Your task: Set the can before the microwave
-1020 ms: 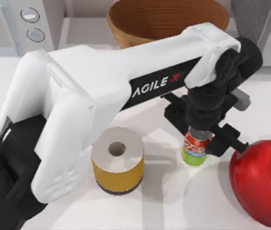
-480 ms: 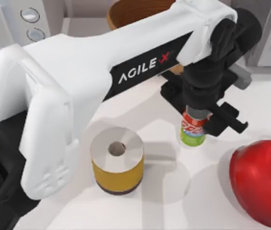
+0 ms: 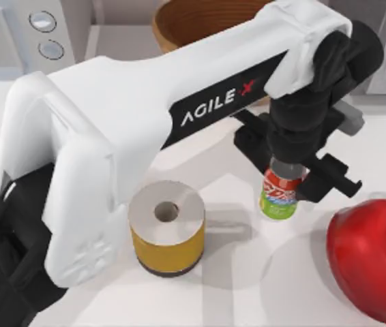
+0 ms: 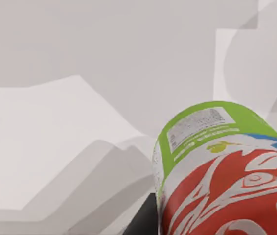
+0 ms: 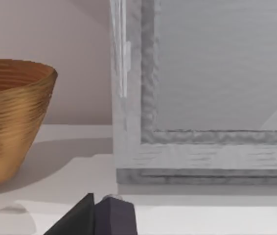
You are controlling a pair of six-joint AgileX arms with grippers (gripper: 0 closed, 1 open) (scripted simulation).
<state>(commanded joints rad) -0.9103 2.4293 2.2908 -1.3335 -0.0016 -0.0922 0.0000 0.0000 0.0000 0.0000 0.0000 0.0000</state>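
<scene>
The left arm reaches across the white table (image 3: 261, 286) from its near left corner toward the right half, and its black left gripper (image 3: 290, 178) is pinched on the top of the small slim drink can (image 3: 279, 197) with a red label band and a lime-green band. The can hangs upright under the gripper, right of the table's middle, with its shadow on the table below it. In the left wrist view the can (image 4: 221, 171) shows its green base rim and red-and-white pattern close up, over bare table.

The boxy white-grey microwave (image 3: 36, 34) with two round silver dials stands at the far left corner, well apart from the can. A yellow-sided paper roll (image 3: 167, 235) stands near the front edge, left of the can. A brown ribbed bowl (image 3: 193, 24) sits at the far edge, and a glossy red rounded object (image 3: 374, 262) lies at the near right corner. The right wrist view looks at the bowl (image 5: 11, 117) and a grey box with a white-framed door (image 5: 207, 98); I cannot tell how the right gripper is set.
</scene>
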